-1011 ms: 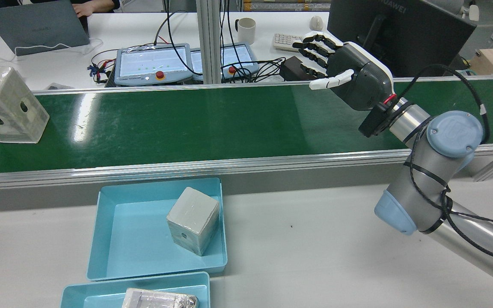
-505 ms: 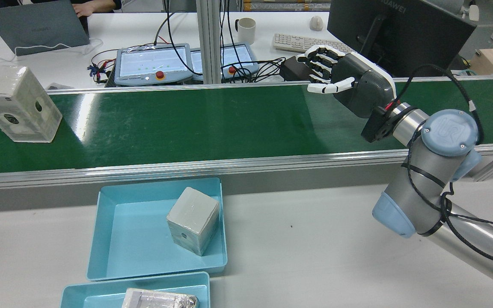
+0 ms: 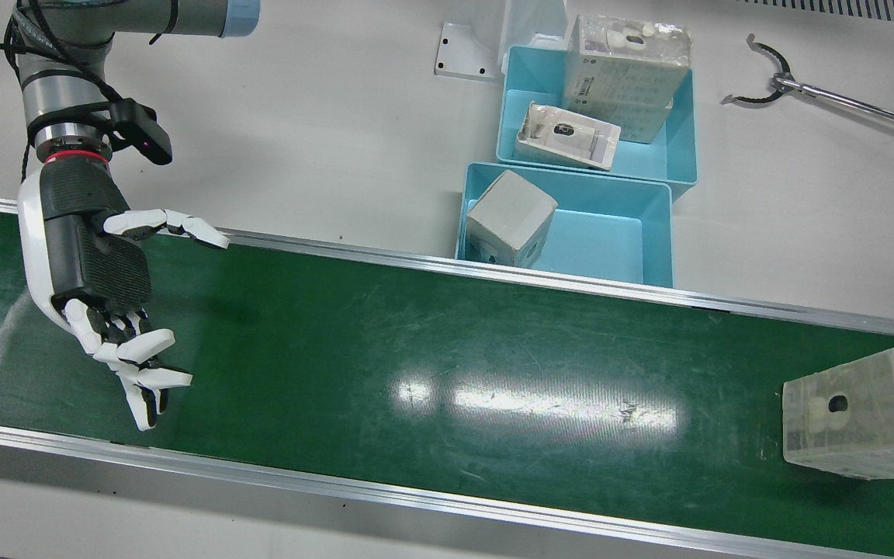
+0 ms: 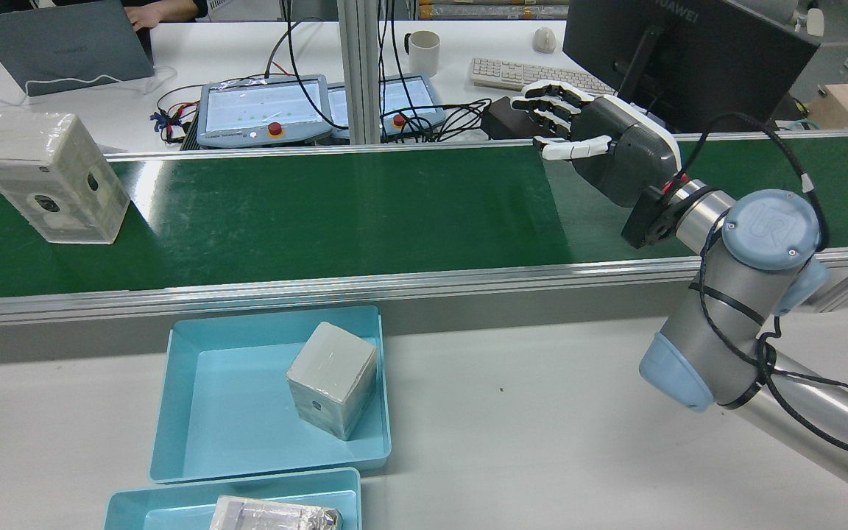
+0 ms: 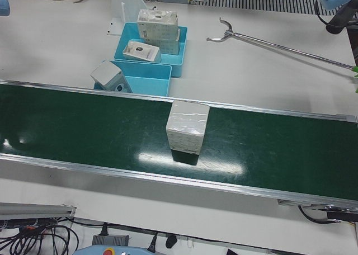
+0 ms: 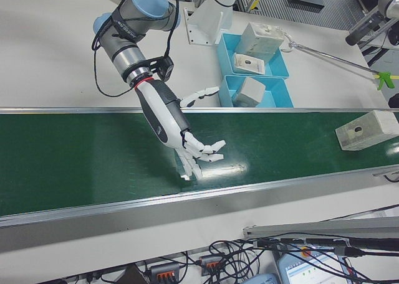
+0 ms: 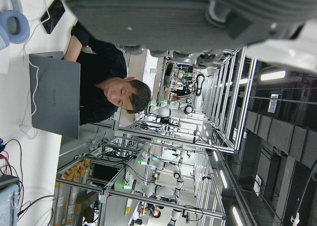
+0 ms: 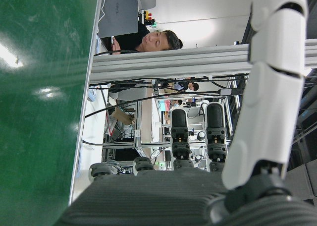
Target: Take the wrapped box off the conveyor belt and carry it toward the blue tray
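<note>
Fingers (image 3: 140,365) spread above green belt (image 3: 447,349)

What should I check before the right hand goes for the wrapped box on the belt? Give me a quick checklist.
1. Right hand open and holding nothing: ok.
2. Wrapped box resting flat on the belt: ok.
3. Box within the hand's grasp: not ok, it sits at the opposite end of the belt.
4. Belt between hand and box free of other things: ok.
5. Room in the near blue tray: ok, one cube sits at one end.
6. Left hand out of the way: cannot tell; only its own camera shows it.
</note>
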`<state>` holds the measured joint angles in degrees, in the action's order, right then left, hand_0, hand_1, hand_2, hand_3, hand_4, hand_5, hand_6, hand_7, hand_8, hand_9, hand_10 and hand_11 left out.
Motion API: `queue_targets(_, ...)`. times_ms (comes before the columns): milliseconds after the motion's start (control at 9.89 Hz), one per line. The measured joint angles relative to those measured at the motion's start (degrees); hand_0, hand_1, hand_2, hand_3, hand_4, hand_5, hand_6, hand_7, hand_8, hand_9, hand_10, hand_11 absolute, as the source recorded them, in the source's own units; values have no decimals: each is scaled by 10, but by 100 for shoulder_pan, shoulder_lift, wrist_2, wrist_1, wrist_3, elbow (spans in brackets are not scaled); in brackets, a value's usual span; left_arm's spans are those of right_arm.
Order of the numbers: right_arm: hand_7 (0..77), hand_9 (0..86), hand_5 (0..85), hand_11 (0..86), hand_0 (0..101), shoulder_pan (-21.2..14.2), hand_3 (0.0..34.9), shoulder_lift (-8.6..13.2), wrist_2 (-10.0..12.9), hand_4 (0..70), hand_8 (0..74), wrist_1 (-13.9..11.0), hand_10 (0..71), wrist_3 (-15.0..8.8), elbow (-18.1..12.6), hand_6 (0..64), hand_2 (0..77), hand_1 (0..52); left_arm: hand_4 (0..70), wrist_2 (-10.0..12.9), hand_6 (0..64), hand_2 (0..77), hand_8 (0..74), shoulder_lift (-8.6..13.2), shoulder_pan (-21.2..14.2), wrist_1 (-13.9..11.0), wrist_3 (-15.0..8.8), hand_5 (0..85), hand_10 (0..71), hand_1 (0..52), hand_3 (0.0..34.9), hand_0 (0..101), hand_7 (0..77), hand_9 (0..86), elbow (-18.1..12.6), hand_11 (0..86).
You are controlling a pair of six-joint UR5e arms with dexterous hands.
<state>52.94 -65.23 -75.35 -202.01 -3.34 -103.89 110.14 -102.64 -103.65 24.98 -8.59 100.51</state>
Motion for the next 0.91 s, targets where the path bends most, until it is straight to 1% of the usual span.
queue_targets(101, 262, 65, 393, 16, 486, -2, 202, -3, 1, 125, 0, -3, 5, 0, 0, 33, 147, 109, 0, 0, 5, 5, 0, 0, 0, 0, 0, 11, 5, 0, 0, 0, 0, 0, 0, 0)
queue_targets(202, 235, 44, 360, 16, 460, -3, 236, -5, 2, 93, 0, -2, 5, 0, 0, 11, 120, 98, 0, 0, 5, 5, 0, 0, 0, 0, 0, 11, 5, 0, 0, 0, 0, 0, 0, 0)
queue_targets(303, 235, 44, 360, 16, 460, -3, 236, -6, 2, 93, 0, 0, 5, 0, 0, 11, 120, 98, 0, 0, 5, 11, 0, 0, 0, 0, 0, 11, 5, 0, 0, 0, 0, 0, 0, 0)
queue_targets(404, 251, 44, 371, 16, 444, -3, 228, -6, 1, 93, 0, 2, 5, 0, 0, 22, 120, 93, 0, 0, 5, 11, 0, 0, 0, 0, 0, 11, 0, 0, 0, 0, 0, 0, 0, 0)
queue_targets(505, 251, 44, 371, 16, 442, -3, 240, -7, 0, 93, 0, 3, 5, 0, 0, 22, 125, 93, 0, 0, 5, 11, 0, 0, 0, 0, 0, 11, 5, 0, 0, 0, 5, 0, 0, 0)
queue_targets(606, 251, 44, 371, 16, 442, -15, 240, -7, 3, 93, 0, 13, 5, -2, 5, 22, 125, 93, 0, 0, 5, 11, 0, 0, 0, 0, 0, 11, 5, 0, 0, 0, 5, 0, 0, 0)
queue_targets(707, 251, 44, 376, 16, 455, -61, 241, -7, 12, 93, 0, 42, 5, -3, 18, 22, 147, 115, 0, 0, 5, 5, 0, 0, 0, 0, 0, 11, 5, 0, 0, 0, 0, 0, 0, 0)
queue_targets(809, 251, 44, 382, 16, 457, -113, 241, -7, 17, 93, 0, 138, 5, -18, 27, 22, 164, 115, 0, 0, 5, 5, 0, 0, 0, 0, 0, 11, 5, 0, 0, 0, 0, 0, 0, 0)
queue_targets(910, 251, 44, 382, 16, 457, -154, 241, -10, 17, 93, 0, 269, 5, -40, 44, 22, 164, 115, 0, 0, 5, 11, 0, 0, 0, 0, 0, 11, 5, 0, 0, 0, 5, 0, 0, 0)
